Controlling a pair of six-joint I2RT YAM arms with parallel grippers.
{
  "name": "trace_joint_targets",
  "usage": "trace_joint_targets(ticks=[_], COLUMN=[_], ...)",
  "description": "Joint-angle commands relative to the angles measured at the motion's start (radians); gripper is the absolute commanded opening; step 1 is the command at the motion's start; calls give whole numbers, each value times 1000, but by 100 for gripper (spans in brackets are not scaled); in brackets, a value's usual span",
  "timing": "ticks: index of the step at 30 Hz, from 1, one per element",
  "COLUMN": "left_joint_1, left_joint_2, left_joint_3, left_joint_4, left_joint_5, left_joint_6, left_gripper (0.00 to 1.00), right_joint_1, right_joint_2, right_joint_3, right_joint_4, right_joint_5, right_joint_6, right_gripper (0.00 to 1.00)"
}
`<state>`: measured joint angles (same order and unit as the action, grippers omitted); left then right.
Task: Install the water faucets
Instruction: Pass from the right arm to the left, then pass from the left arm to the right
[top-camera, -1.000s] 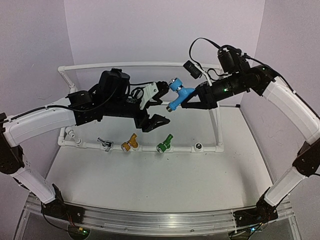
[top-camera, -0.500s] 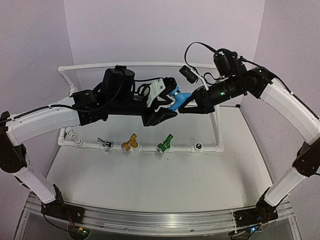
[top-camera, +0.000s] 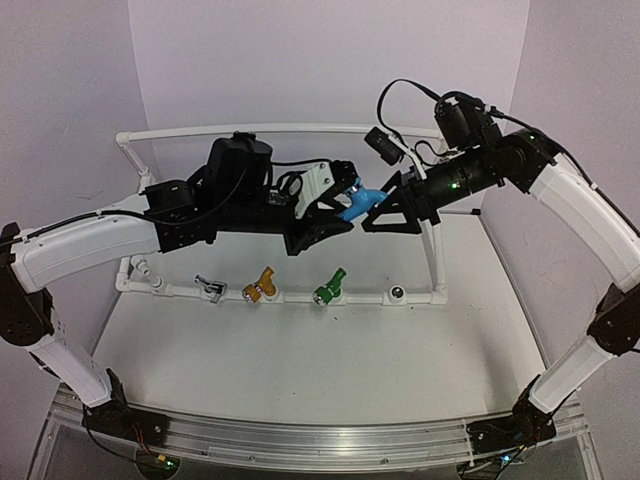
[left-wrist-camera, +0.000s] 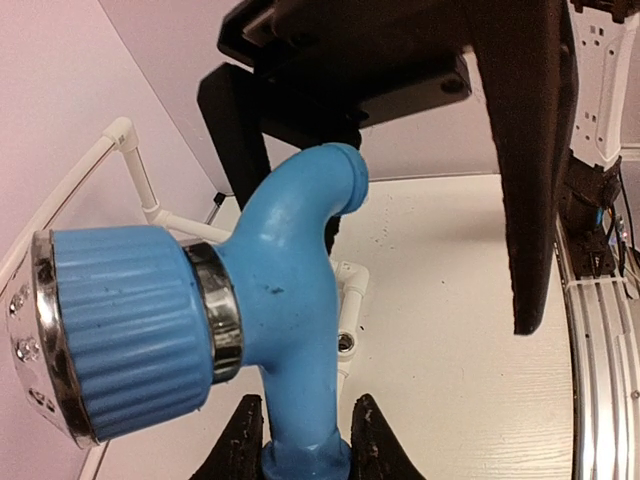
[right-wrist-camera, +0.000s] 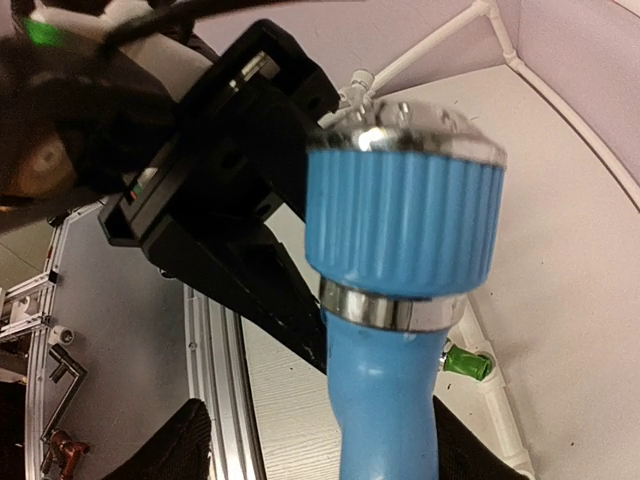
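The blue faucet (top-camera: 358, 203) hangs in the air above the white pipe frame (top-camera: 250, 131), between my two grippers. My left gripper (top-camera: 335, 205) is shut on its threaded stem, and the left wrist view shows both fingers pressed against the blue faucet (left-wrist-camera: 280, 320) at the left gripper (left-wrist-camera: 305, 410). My right gripper (top-camera: 385, 210) is open. In the right wrist view its fingers stand apart on either side of the blue faucet (right-wrist-camera: 400, 260) without touching it, at the right gripper (right-wrist-camera: 318, 415). The silver faucet (top-camera: 211, 288), yellow faucet (top-camera: 258, 287) and green faucet (top-camera: 329, 288) sit in the frame's front pipe.
An open round socket (top-camera: 397, 294) sits in the front pipe to the right of the green faucet, and it also shows below the held faucet as the socket (left-wrist-camera: 346, 343). The frame's right upright (top-camera: 436, 250) stands just under my right arm. Purple walls enclose the table.
My left gripper has moved right and shut on the blue faucet. My right gripper, which held the faucet, has opened and drawn back slightly to the right.
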<state>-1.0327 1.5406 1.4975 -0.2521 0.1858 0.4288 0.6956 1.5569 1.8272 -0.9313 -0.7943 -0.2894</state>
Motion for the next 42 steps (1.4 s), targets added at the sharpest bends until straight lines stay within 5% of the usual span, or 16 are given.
trace_joint_targets(ticks=[1,10,16,18,22,26,35,42], left_joint_1=[-26,-51,-58,-58,-58,-58,-38,14], left_joint_2=[-28,-15,-17,-24,-65,-153,-384,-422], left_joint_3=[14,15,3,-10,-52,-143,-337,-299], left_joint_4=[-3,18,17,16,21,43,62,-88], left_joint_5=[-12,-51,-69,-79,-115,-180,-582,-660], left_joint_6=[90,123,136,130,89,-4,-356,-584], left_gripper=[0,0,0,7,49,67,87,88], right_joint_1=[5,10,16,17,15,13,15,17], right_joint_2=[56,174,183,179,153,97,-8,74], right_joint_3=[119,226,245,250,241,182,-240,-391], right_joint_4=[-131,-252,-254,-254,-255,-265,-162,-21], right_joint_5=[-45,-43,-27,-12,47,244,714,902], right_joint_6=[-65,-64,-56,-55,-68,-195,-592,-789], right_gripper=[63,39,9,0,0,0,0,0])
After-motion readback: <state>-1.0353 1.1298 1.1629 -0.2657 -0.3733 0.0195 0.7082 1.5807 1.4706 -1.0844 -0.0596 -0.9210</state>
